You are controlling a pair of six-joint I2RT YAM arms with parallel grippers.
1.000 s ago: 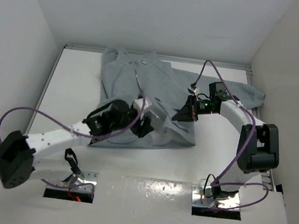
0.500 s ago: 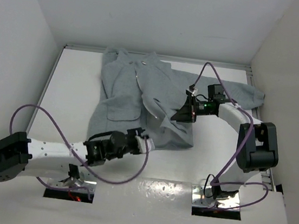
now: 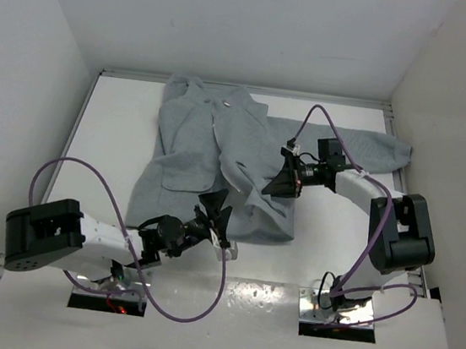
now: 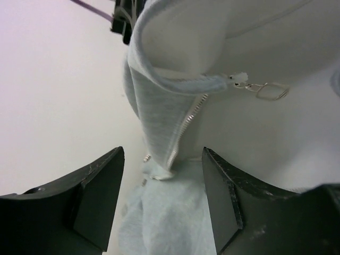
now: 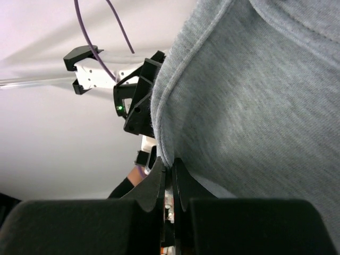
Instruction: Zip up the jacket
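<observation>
Left claw (image 4: pixel 163 154) spread wide, gripping nothing, zipper (image 4: pixel 183 126) end of jacket (image 3: pixel 195 140) just ahead. Right claw (image 5: pixel 171 169) pressed together, pinching jacket edge raised off bench (image 3: pixel 108 151).

A white table (image 3: pixel 104 150) fills the middle of the frame, boxed by a back wall (image 3: pixel 251 23), left wall (image 3: pixel 16 71) and right wall (image 3: pixel 464 126), all plain white. At the bottom, a glossy panel (image 3: pixel 226 297) has two rectangular cut-outs (image 3: pixel 86 299).

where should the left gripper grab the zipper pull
Probably the loop-shaped pull tab: it sticks out free beside the slider on the jacket's lifted edge. Bring the open left gripper straight ahead, shifted right in its wrist view.
</observation>
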